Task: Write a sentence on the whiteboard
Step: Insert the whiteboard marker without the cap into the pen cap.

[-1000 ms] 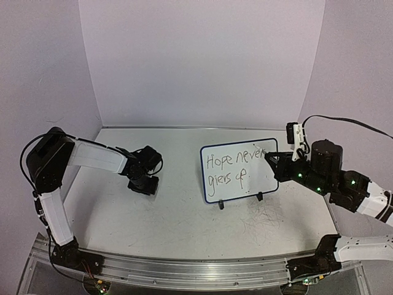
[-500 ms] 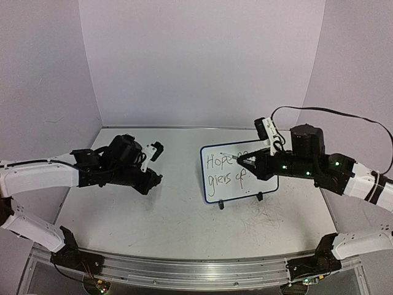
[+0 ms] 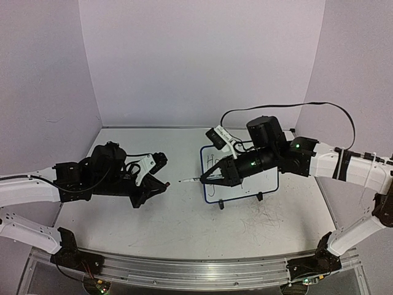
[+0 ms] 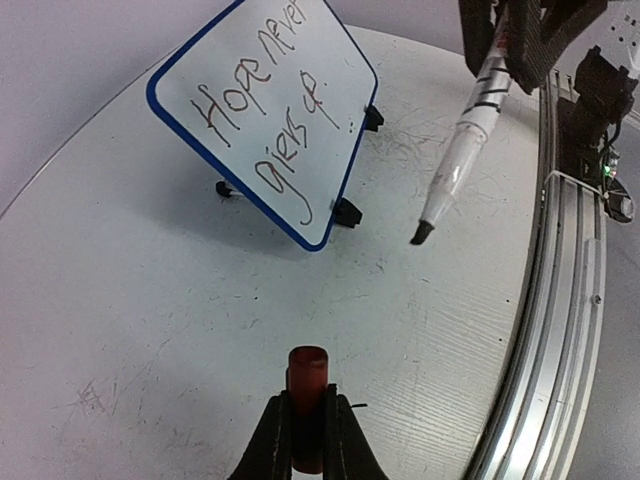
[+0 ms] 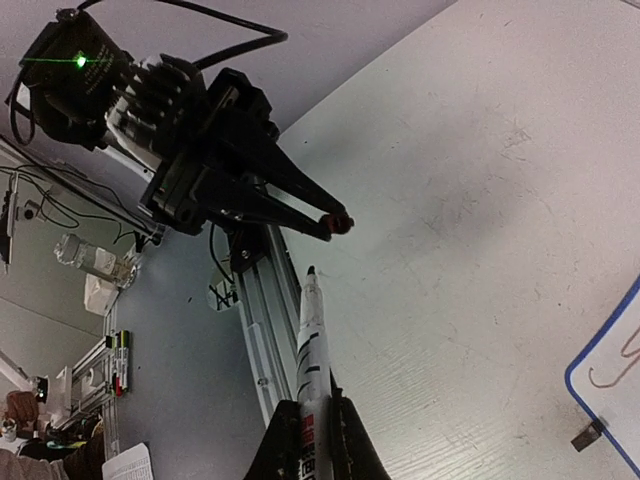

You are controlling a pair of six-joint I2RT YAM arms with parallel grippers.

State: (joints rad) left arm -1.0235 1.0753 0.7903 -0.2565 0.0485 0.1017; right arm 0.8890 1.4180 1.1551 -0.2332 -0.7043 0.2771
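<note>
Looks like a robot lab, set up as a test cell. Shows it in plain pale walls (image 3: 202, 61) boxing in a scuffed white table (image 3: 184, 215) on three sides, with a slotted aluminium rail (image 3: 184, 270) along the near edge carrying a left arm (image 3: 27, 189) and a right arm (image 3: 353, 166). Shows it too in a loose black cable (image 3: 319, 104) and green status lights (image 5: 80, 61). Beyond the table edge in the right wrist view, gives away a cluttered work area: metal framing (image 5: 75, 390), wiring (image 5: 30, 195), a plastic bottle (image 5: 95, 262), pens (image 5: 118, 350)
</note>
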